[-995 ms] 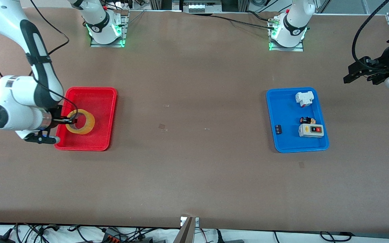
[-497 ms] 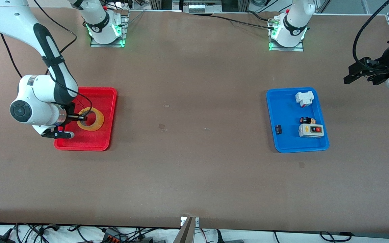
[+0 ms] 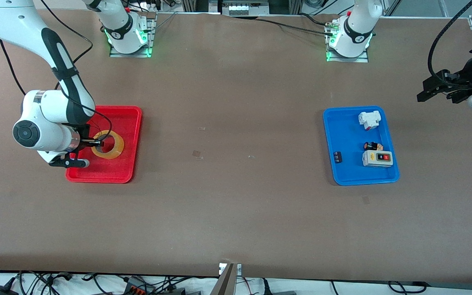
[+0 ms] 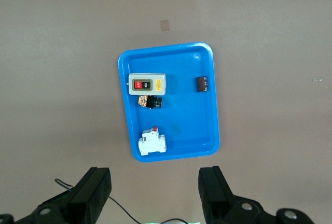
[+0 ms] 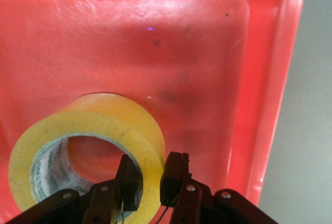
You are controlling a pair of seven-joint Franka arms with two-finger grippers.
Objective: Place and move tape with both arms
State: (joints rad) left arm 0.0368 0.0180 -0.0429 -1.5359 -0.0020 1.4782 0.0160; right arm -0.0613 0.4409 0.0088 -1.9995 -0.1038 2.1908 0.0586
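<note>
right gripper (image 3: 95, 142) of mine, at mid-left of frame, pinches one tape (image 3: 108, 144) by its wall over one red tray (image 3: 131, 123). one blue tray (image 3: 344, 135) at mid-right holds four small parts. my left gripper (image 3: 434, 88) waits at the right edge, fingers spread, holding nothing.

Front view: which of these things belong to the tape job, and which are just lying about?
Job:
- tape, in the red tray
- right gripper, shut on its wall
- left gripper, open, waiting above the blue tray

Lying about, in the blue tray:
- grey switch box
- white breaker
- small black parts
</note>
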